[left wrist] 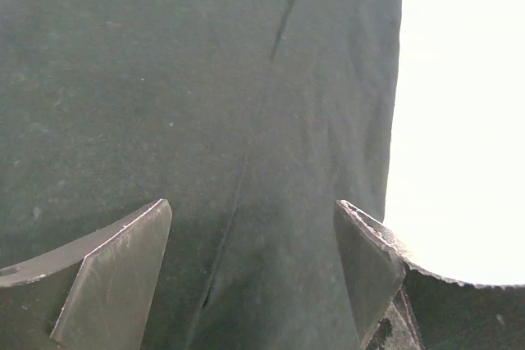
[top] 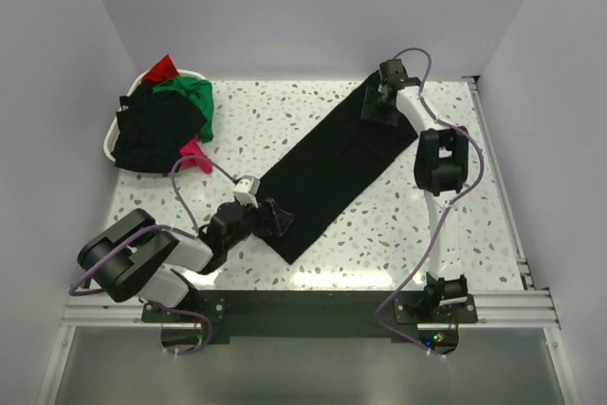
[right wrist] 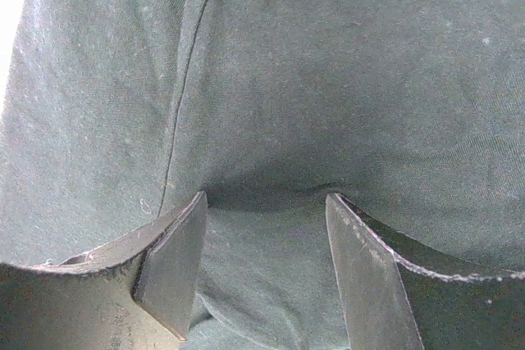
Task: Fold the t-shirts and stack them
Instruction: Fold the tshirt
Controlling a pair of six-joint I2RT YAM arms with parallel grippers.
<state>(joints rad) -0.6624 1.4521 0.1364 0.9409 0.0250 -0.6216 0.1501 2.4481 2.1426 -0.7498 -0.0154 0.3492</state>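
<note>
You had one black t-shirt [top: 332,173] lying on the tabletop [top: 285,111] as a long, narrow folded strip, running on a diagonal from near left to far right. Its near-left end sat at your left gripper [top: 275,220], and its far-right end lay under your right gripper [top: 375,106].

In the left wrist view, the left gripper [left wrist: 253,211] stood spread wide, released, with the dark cloth [left wrist: 164,79] lying fairly flat between and beyond its fingers [left wrist: 115,276] and the bright tabletop showing past the cloth's right edge. In the right wrist view, the right gripper [right wrist: 264,198] was likewise spread apart, not clenched. The cloth [right wrist: 328,63] dipped into a shadowed crease just ahead of its fingers [right wrist: 172,268], and a seam ran away up the left side.

The other t-shirts [top: 161,125] were heaped at the far left, black with green [top: 194,97], red [top: 163,68] and pink [top: 194,154] showing, spilling over the white basket [top: 107,144], well apart from the strip.
</note>
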